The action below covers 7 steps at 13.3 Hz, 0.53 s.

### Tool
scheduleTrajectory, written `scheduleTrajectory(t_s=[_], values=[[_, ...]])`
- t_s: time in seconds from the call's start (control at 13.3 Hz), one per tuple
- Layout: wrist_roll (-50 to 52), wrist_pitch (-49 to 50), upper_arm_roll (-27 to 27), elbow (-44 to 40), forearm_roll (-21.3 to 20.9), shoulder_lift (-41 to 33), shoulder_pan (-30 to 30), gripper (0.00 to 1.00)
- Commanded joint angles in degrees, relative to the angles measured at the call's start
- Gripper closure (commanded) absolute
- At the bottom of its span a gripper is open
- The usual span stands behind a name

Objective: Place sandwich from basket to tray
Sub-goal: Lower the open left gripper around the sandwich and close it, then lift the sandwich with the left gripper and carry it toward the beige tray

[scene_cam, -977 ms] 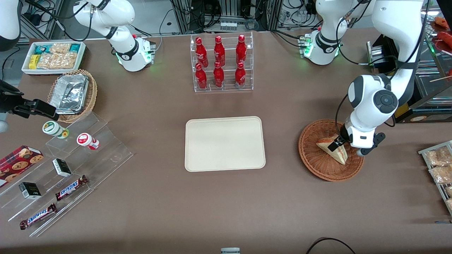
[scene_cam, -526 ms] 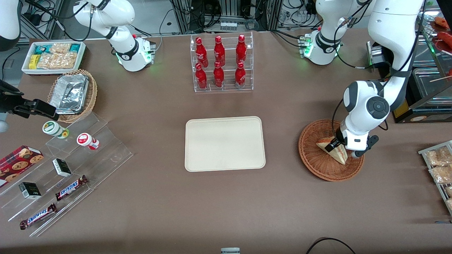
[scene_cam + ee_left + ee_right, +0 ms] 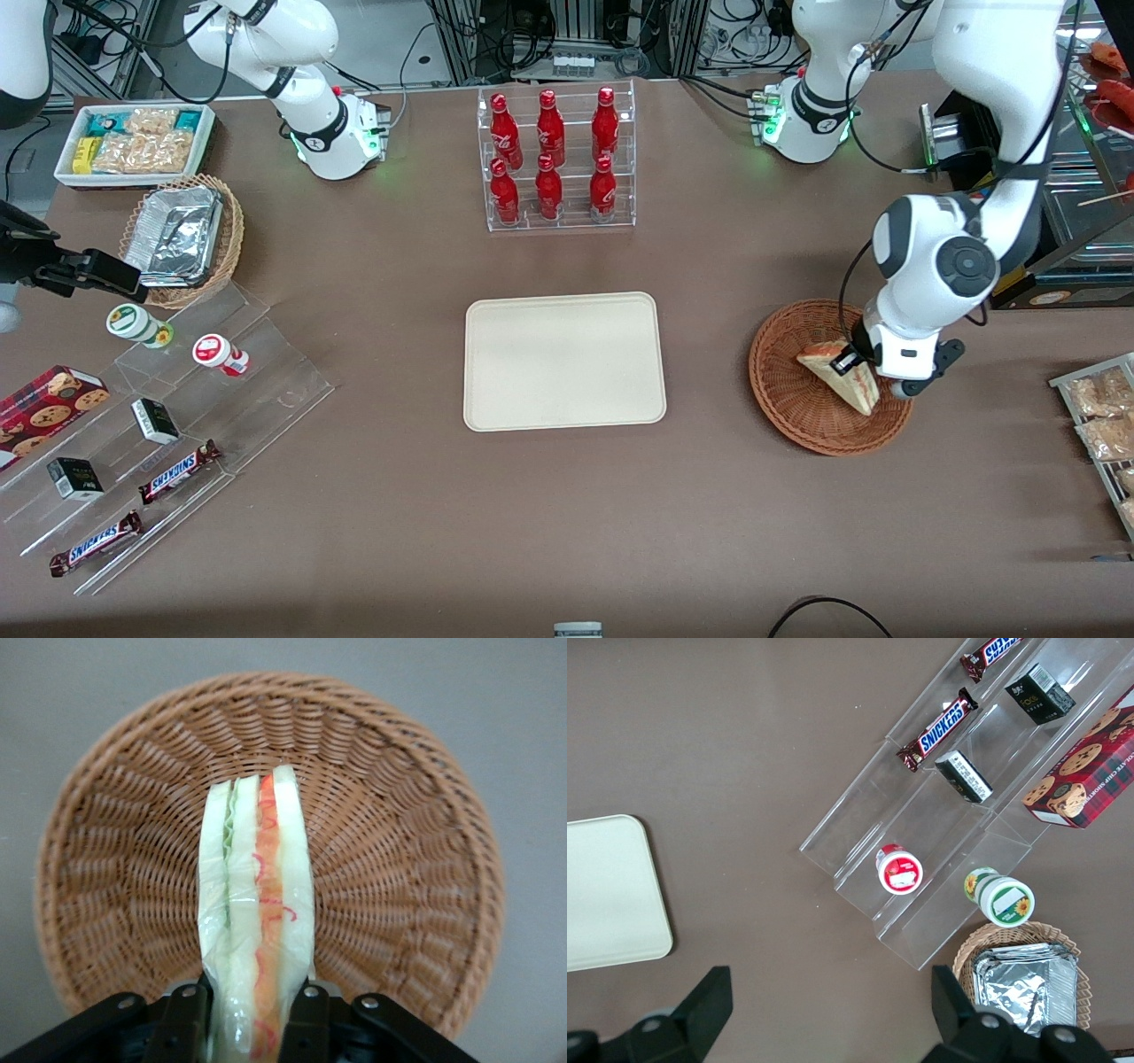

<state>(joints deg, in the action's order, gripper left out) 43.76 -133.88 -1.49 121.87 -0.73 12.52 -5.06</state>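
The clear-wrapped sandwich (image 3: 837,375) (image 3: 257,904) is a pale wedge with a red and green filling stripe. It is in the reddish-brown wicker basket (image 3: 784,390) (image 3: 399,815), toward the working arm's end of the table. My gripper (image 3: 858,365) (image 3: 252,1014) is shut on the sandwich, one black finger on each bread face, and holds it in the basket. The cream rectangular tray (image 3: 564,361) (image 3: 607,895) lies flat in the table's middle, nothing on it.
A clear rack of red bottles (image 3: 556,159) stands farther from the front camera than the tray. Toward the parked arm's end are a stepped acrylic shelf with snack bars (image 3: 168,416), a foil-container basket (image 3: 182,235) and a white snack box (image 3: 133,142). A wire rack of packets (image 3: 1103,416) sits beside the basket.
The gripper has closed on the sandwich, and the sandwich has shifted a little within the basket's outline. The arm's wrist has swung back toward its earlier pose.
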Motion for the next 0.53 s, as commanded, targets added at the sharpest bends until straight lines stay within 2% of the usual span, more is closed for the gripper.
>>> scheduleTrajectory(t_s=[0.0,0.15,0.45], values=[[1.0,15.0,-1.5,-11.0,-0.7,-1.0,-2.1,1.0],[-0.1,19.2,-2.6,-16.5,-0.7,0.0,-5.2,1.0],[-0.6,18.7,-2.8,-20.1,-0.8,3.0,-15.0,1.0]])
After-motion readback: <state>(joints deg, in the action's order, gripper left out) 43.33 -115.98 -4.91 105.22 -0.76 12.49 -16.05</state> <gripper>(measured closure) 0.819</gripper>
